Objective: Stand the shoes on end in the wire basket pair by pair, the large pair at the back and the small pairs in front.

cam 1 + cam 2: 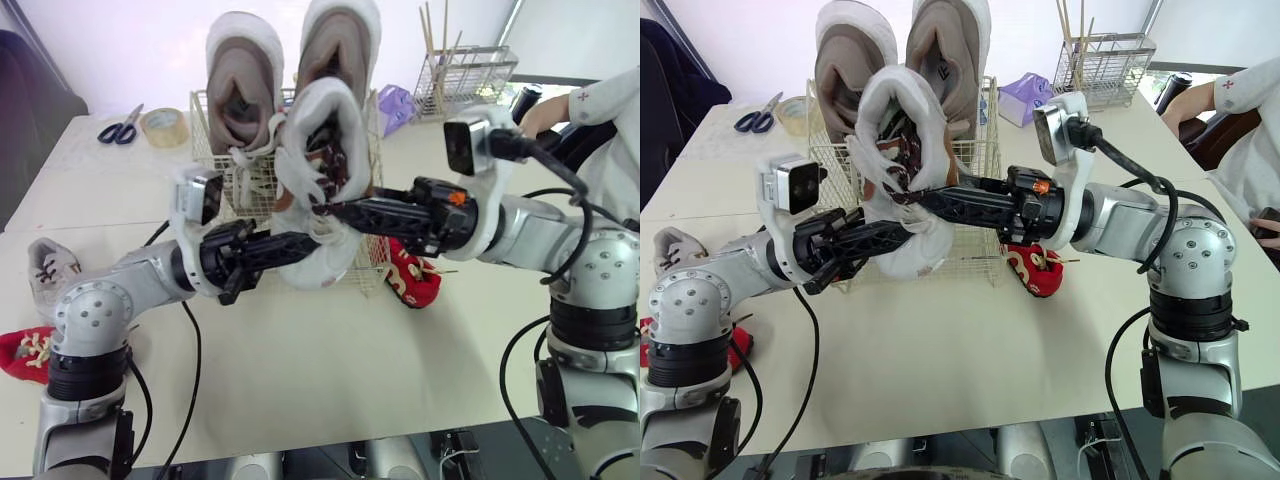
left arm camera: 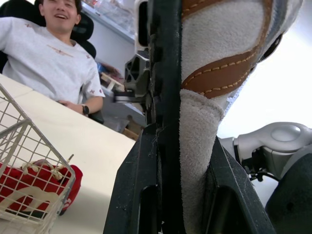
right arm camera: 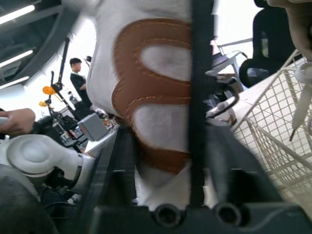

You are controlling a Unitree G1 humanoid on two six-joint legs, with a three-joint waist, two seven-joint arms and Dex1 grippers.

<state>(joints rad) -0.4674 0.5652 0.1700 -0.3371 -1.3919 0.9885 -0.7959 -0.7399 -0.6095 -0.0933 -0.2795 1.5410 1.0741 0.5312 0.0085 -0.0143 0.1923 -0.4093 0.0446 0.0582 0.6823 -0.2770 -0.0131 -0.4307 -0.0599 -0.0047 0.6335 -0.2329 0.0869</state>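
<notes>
At frame centre, the left claw (image 1: 318, 243) and right claw (image 1: 322, 207) both clamp a white shoe (image 1: 330, 140), its long axis upright, at the front of the basket (image 1: 205, 140), below the large pair (image 1: 243, 85).

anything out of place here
The red pair is split: one red shoe lies beside the wire basket's right front corner, the other at the table's left edge by a grey shoe. The left gripper and right gripper both grip one white shoe.

A cream worktop (image 1: 330, 380) stands before a pale wall (image 1: 120, 40); a dark chair (image 1: 30, 95) sits at its left edge.
</notes>
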